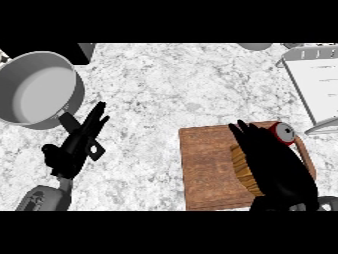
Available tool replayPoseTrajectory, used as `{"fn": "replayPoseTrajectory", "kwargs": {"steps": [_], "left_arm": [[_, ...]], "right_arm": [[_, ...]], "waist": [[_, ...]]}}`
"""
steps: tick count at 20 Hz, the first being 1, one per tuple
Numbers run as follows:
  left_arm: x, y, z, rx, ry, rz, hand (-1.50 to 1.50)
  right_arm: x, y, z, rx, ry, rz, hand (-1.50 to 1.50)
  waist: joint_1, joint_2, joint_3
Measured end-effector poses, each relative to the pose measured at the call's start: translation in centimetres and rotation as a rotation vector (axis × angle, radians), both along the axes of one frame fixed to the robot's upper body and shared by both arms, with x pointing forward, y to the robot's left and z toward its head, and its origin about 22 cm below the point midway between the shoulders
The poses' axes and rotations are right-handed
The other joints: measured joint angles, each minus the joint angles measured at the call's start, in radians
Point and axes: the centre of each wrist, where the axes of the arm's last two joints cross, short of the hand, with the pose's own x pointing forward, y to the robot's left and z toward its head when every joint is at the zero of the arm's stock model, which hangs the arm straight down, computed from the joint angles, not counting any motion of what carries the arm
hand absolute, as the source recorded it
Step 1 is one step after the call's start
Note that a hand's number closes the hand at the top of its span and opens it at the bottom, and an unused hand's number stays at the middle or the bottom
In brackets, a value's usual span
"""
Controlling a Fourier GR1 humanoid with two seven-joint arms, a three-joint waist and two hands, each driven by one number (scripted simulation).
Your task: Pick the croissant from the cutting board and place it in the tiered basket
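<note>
Right hand (274, 163) over the croissant (242, 168) on the cutting board (208, 168).

The croissant lies on the board's right part, mostly hidden beneath the right hand, whose fingers are extended forward past it, not closing round it, though contact is hard to judge. The tiered basket (325, 84) stands beyond the board, up and to its right, on the bench (164, 84). Well left of the board the left hand (80, 141) rests, released, fingers straight. A grey pan (32, 89) sits farther left, beyond it.
</note>
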Motion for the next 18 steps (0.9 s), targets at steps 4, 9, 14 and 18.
{"fn": "replayPoseTrajectory", "kwargs": {"steps": [4, 9, 14, 18], "left_arm": [[-0.3, -0.2, -0.1, 0.0, -0.002, 0.004, 0.0], [0.0, 0.7, 0.1, -0.004, -0.004, 0.0, 0.0], [-0.1, 0.3, -0.1, -0.001, -0.009, -0.005, 0.0], [-0.7, -0.4, 0.1, 0.001, -0.009, 0.0, 0.0]], "right_arm": [[0.3, -0.1, -2.0, -0.032, 0.036, -0.039, -1.5], [0.4, -0.3, -4.4, -0.031, 0.069, -0.073, -1.5], [0.9, -0.8, -6.4, -0.057, 0.073, -0.12, -1.5], [1.0, -1.9, -7.2, -0.066, 0.085, -0.164, -1.5]], "waist": [[0.002, 0.001, 0.001], [0.001, 0.001, 0.001], [0.001, 0.002, 0.002], [0.001, 0.002, 0.002]]}}
